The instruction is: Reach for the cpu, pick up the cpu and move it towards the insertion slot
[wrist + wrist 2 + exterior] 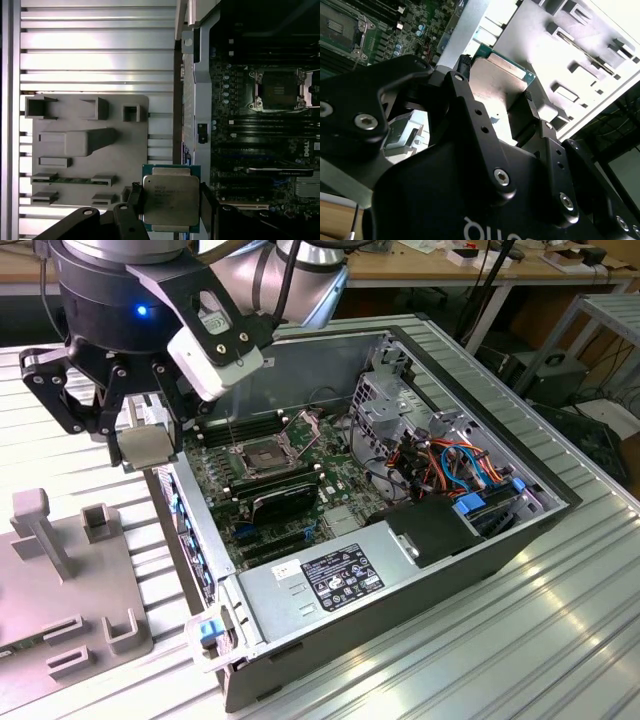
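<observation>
My gripper (145, 440) is shut on the cpu (147, 448), a square chip with a silver lid and green edge. It hangs in the air just outside the open computer case's wall, on the exterior view's left. The black fingers (136, 200) press on two opposite edges of the cpu (170, 197), as both wrist views show. The insertion slot (262, 455), a square socket with a silver frame and dark centre, lies on the green motherboard inside the case, to the exterior view's right of the gripper. The first wrist view also has the insertion slot (277, 90) in sight, apart from the chip.
A grey fixture plate (70, 580) with raised holders lies on the slatted metal table, outside the case. The case wall (185, 510) stands between the gripper and the motherboard. Inside are a black ribbed shroud (285, 495), a power supply (330, 575) and a cable-filled drive cage (450, 460).
</observation>
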Controlling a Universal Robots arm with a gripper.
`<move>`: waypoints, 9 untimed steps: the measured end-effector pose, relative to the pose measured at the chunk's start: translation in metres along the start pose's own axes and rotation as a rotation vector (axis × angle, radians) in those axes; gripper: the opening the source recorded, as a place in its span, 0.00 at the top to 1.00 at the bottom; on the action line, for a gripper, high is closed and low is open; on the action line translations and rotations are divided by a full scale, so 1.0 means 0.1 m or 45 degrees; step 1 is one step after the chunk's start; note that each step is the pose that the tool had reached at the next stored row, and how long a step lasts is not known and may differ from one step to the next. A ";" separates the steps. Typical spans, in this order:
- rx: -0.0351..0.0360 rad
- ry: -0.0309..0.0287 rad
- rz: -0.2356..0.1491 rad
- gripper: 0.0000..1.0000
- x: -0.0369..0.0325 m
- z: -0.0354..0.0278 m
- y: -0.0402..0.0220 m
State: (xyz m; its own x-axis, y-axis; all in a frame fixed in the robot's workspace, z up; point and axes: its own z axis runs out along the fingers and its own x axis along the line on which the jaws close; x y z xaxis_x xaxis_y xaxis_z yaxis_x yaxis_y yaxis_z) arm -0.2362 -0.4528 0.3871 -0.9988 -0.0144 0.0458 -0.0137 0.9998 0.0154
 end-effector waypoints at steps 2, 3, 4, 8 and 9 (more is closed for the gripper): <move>-0.0001 0.0000 0.000 0.45 -0.015 -0.001 0.000; 0.0000 0.0000 0.000 0.45 -0.023 -0.001 0.000; -0.0001 0.0000 0.000 0.45 -0.033 -0.001 0.000; 0.0000 0.0000 0.000 0.45 -0.084 -0.004 -0.001; -0.0001 -0.0001 0.000 0.45 -0.094 -0.004 -0.001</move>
State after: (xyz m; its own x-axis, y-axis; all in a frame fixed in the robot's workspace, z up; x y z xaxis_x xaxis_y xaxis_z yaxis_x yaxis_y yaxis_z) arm -0.2267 -0.4527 0.3871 -0.9989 -0.0143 0.0457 -0.0136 0.9998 0.0155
